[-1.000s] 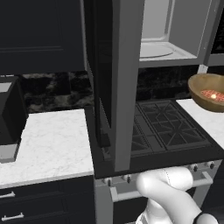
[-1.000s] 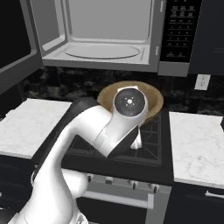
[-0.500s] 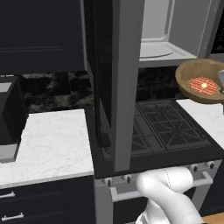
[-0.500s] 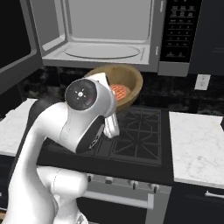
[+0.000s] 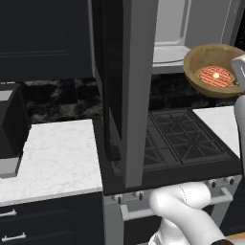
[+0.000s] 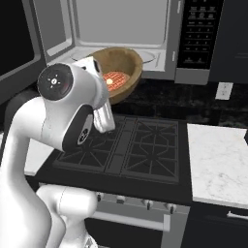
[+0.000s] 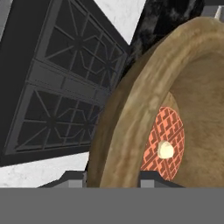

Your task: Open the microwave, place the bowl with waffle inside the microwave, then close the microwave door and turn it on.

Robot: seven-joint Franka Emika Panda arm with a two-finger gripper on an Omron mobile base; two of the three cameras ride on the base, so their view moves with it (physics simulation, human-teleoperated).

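The microwave (image 6: 145,29) hangs above the stove, its light grey cavity (image 5: 172,33) open to view. The microwave door (image 5: 127,86) stands swung wide, edge-on in the left base view and at the far left (image 6: 19,43) in the right base view. The tan bowl (image 6: 127,65) (image 5: 210,60) hovers tilted just in front of the cavity's lower edge, with an orange waffle (image 6: 115,80) (image 7: 166,138) lying in it. My gripper (image 7: 113,177) is shut on the bowl's rim (image 7: 116,131), one fingertip on each side of the wall.
A black gas stove (image 6: 131,145) lies below the bowl. White marble counters flank it (image 5: 52,153) (image 6: 218,160). A black boxy appliance (image 5: 9,124) stands on the left counter. The microwave's control panel (image 6: 193,34) is to the right of the cavity.
The bowl has risen and moved left toward the microwave's opening, still gripped by its rim. The arm has swung with it. The door has stayed open.
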